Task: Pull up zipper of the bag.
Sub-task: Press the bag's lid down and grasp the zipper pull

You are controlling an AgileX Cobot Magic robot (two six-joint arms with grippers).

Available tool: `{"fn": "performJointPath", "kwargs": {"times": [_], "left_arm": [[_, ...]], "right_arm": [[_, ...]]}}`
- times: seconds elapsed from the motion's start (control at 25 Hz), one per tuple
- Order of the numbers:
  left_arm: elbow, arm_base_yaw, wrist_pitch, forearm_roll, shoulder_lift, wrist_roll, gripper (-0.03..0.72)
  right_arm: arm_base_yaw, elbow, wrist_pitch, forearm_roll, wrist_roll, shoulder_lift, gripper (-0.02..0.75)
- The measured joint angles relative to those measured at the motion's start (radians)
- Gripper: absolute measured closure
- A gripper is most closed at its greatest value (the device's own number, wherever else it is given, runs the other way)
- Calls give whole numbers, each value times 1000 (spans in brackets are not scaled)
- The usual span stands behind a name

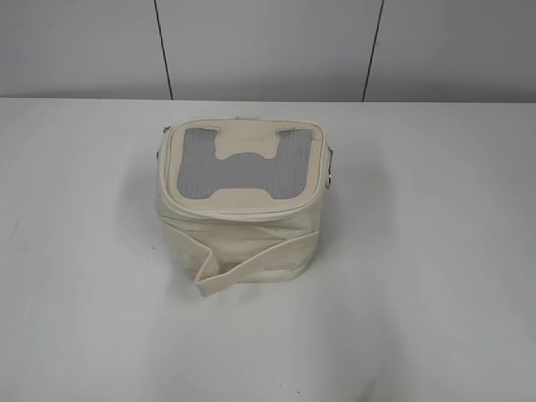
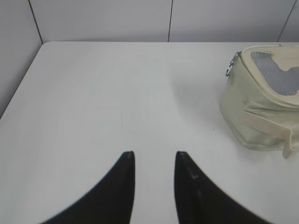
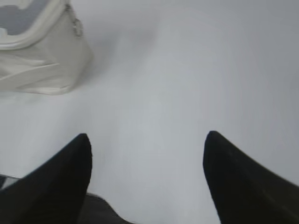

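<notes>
A cream box-shaped bag (image 1: 241,205) with a grey mesh panel on its lid stands in the middle of the white table. It also shows in the left wrist view (image 2: 261,100) at the right edge and in the right wrist view (image 3: 42,51) at the top left. A metal ring (image 2: 229,71) hangs at its upper corner. The zipper pull itself I cannot make out. My left gripper (image 2: 154,156) is open and empty over bare table, left of the bag. My right gripper (image 3: 147,140) is wide open and empty, right of the bag. Neither arm shows in the exterior view.
The white table (image 1: 435,276) spreads around the bag on all sides. A grey panelled wall (image 1: 268,46) runs along the table's far edge. A loose cream strap (image 1: 251,266) hangs across the bag's front.
</notes>
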Motion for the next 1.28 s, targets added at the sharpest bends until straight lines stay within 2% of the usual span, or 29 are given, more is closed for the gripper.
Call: {"fn": "performJointPath", "kwargs": {"times": [0.12, 0.24, 0.32, 0.44, 0.64, 0.84, 0.96, 1.12, 1.28], "left_arm": [[0, 0, 0, -11, 0, 0, 458], [0, 0, 0, -13, 0, 0, 458], [0, 0, 0, -14, 0, 0, 458], [0, 0, 0, -15, 0, 0, 458], [0, 0, -1, -14, 6, 0, 458], [0, 0, 0, -14, 40, 0, 458], [0, 0, 0, -14, 45, 0, 458], [0, 0, 0, -13, 47, 0, 458], [0, 0, 0, -13, 50, 0, 458]], "right_arm": [[0, -4, -145, 180, -171, 211, 158], [0, -32, -266, 391, -421, 482, 158], [1, -90, -303, 540, -594, 697, 158], [29, -241, -306, 691, -837, 1015, 158], [105, -667, -162, 747, -1008, 1491, 158], [165, -1143, 41, 747, -998, 1866, 158], [204, -1362, 118, 740, -952, 2014, 158], [262, -1560, 153, 727, -903, 2146, 158], [310, -1634, 159, 715, -888, 2216, 158]]}}
